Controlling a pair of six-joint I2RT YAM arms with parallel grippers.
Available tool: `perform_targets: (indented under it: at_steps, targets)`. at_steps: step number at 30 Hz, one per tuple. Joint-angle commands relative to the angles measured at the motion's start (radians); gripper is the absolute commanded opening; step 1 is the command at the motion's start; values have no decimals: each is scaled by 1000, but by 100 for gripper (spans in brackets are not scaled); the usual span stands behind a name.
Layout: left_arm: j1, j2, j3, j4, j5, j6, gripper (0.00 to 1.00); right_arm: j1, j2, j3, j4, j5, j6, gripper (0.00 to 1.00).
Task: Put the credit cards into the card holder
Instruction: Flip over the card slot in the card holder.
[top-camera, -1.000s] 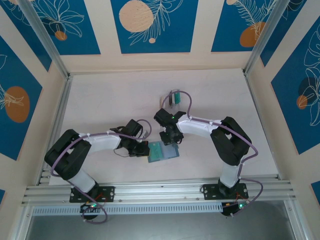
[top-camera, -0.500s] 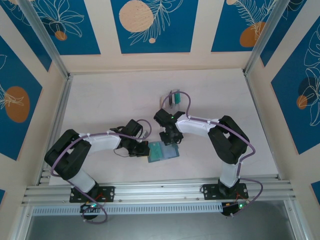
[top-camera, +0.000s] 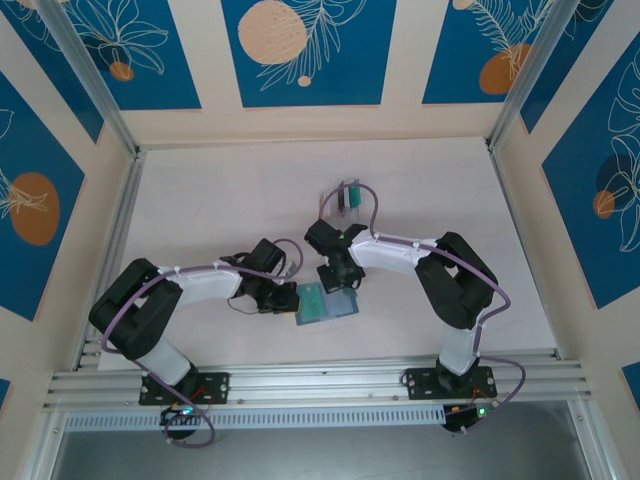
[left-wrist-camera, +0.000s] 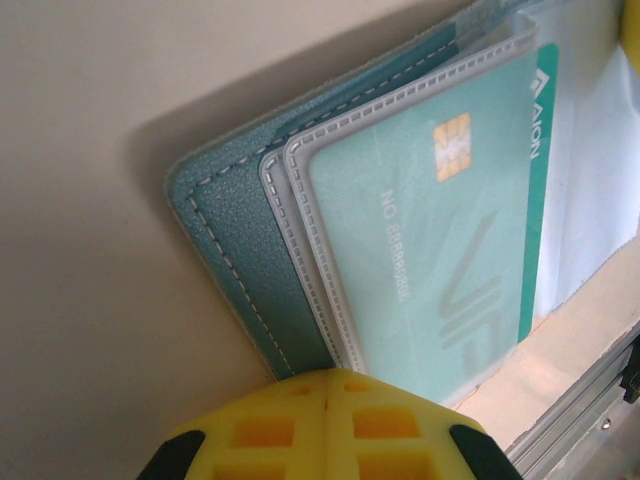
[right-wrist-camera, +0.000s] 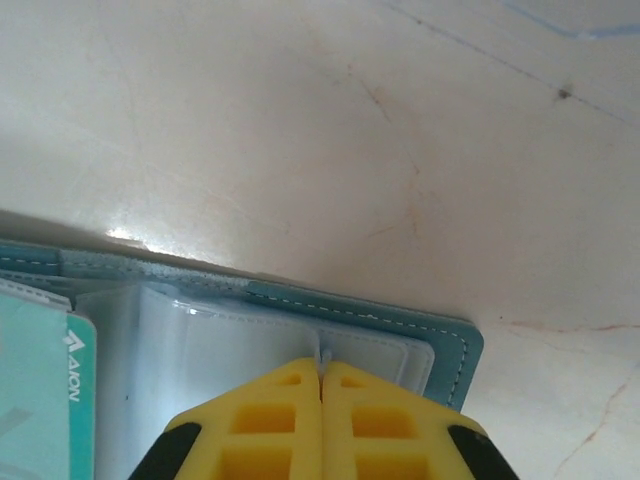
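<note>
Inspecting the work area finds the card holder (top-camera: 325, 303) lying open on the table (top-camera: 220, 190), near the front edge and between the two arms. One teal credit card (left-wrist-camera: 430, 240) sits inside a see-through pocket, chip face showing. What look like further cards stand in the clear rack (top-camera: 347, 196) well behind (too small to count).

Left gripper (left-wrist-camera: 327, 385): jaws are together over the holder's stitched edge. Whether they pinch the cover or merely press it down cannot be told.

Right gripper (right-wrist-camera: 322, 372): jaws are closed, with a thin sliver of film from the empty clear pocket (right-wrist-camera: 200, 340) showing between them. It is judged to be nipping that leaf.

Handling assessment: the holder is probably light and limp, liable to slide or fold over unless pinned. The pocket film looks soft and slick and would buckle under a hard pull. It is best taken at its free edge and lifted only enough to open the mouth. The cards are thin, stiff and smooth, so they should be gripped by a short edge where it stands proud of the rack, then fed in corner first.
</note>
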Motion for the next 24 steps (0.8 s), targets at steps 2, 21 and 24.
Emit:
perform_targets:
  at_steps: [2, 21, 24]
  targets:
    - [-24, 115, -45, 44, -69, -6, 4, 8, -29, 18, -65, 64, -4, 0]
    - [-40, 135, -47, 72, -63, -25, 3, -9, -54, 88, -76, -264, 9, 2]
    - [-39, 133, -49, 72, -63, -27, 3, -24, -47, 67, -37, -373, 33, 9]
